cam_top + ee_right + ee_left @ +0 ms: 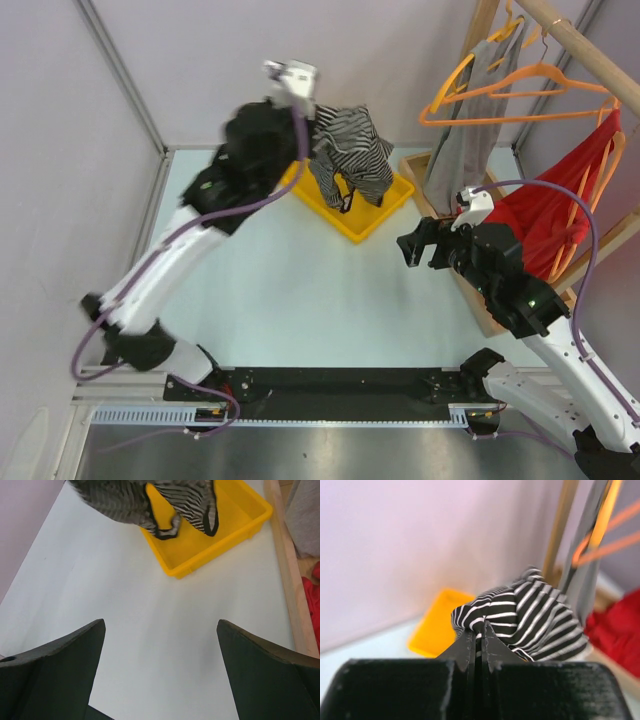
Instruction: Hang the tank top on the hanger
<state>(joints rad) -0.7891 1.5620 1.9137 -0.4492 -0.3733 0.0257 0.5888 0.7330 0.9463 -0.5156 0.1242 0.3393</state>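
The left fingers [479, 630] are pinching shut on the tank top [350, 150], dangling it over the yellow tray [395, 212]. The hanger [520, 110] is hanging at two o'clock (nearer the right fingers [425, 250], gaping empty).

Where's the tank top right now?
Top view, far centre: the tank top hangs pinched in the left gripper, dangling over the yellow tray, left of the wooden clothes rack.

The soft black-and-white striped tank top [350, 150] dangles bunched over a yellow tray [385, 218], the thin orange plastic hanger [520, 120] hanging from a wooden rail [585, 45].
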